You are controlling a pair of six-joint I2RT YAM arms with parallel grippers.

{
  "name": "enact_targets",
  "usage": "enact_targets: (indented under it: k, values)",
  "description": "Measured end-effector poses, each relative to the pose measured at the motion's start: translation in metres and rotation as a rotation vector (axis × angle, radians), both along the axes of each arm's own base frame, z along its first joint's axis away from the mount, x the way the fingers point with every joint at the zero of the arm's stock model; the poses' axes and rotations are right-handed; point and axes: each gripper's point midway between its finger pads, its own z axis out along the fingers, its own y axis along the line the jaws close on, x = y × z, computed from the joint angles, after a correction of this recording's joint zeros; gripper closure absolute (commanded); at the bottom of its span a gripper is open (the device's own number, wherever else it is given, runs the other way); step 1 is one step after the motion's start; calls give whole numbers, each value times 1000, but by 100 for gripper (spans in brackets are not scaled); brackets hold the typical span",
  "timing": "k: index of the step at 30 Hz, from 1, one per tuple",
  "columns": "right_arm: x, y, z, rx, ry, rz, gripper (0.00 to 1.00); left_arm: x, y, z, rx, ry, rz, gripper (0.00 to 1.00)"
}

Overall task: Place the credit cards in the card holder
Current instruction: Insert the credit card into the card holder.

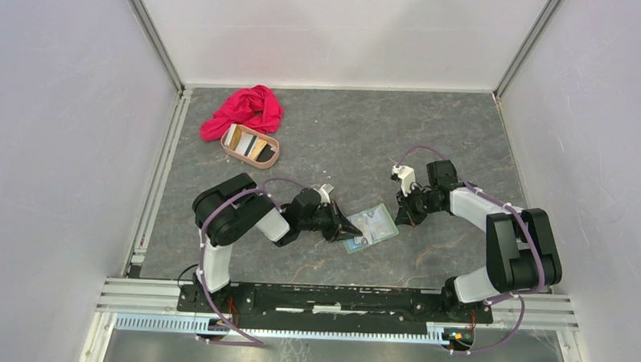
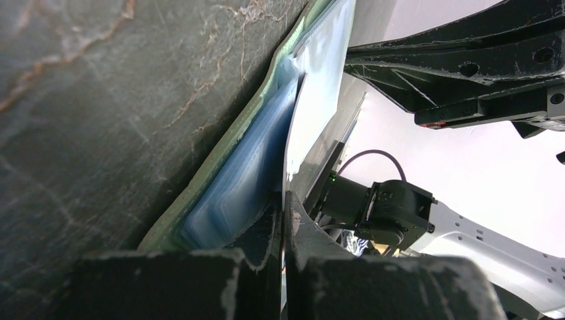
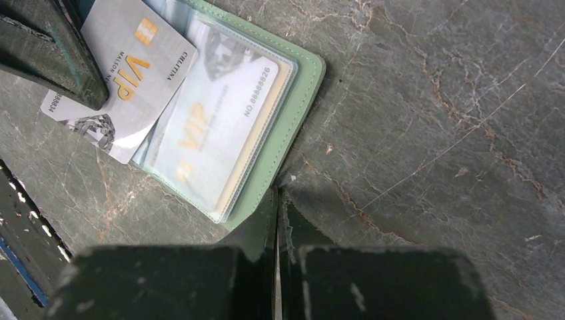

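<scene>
Only right-wrist view reads VIP on the silver card (image 3: 126,87) left hand (image 1: 344,228) pinches, right hand (image 3: 278,200) pressed together.

From above the near edge the top camera is overlooking the table (image 1: 351,134), while both wrist cameras are facing the card holder (image 1: 370,229) closely from left and right.

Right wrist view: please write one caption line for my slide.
Open card holder on the table: gold-lettered VIP card inside a clear pocket, silvery VIP card partly overlapping it.
</scene>
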Motion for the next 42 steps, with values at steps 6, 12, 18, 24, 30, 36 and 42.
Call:
enact_targets:
  k: [6,12,18,24,30,36,42]
  values:
    - [0,0,0,0,0,0,100,4,-3,-1,-7,-9,4,98]
    - [0,0,0,0,0,1,100,10,-6,0,-20,-13,30,98]
    - [0,0,0,0,0,0,100,16,-7,2,-36,-11,68,98]
    - [0,0,0,0,0,1,100,19,-9,0,-35,-23,90,98]
    - [0,0,0,0,0,1,100,18,-13,0,-33,-36,108,98]
    - [0,0,0,0,0,1,100,16,-17,0,-35,-38,120,98]
    - [0,0,0,0,0,1,100,12,-22,0,-40,-38,127,98]
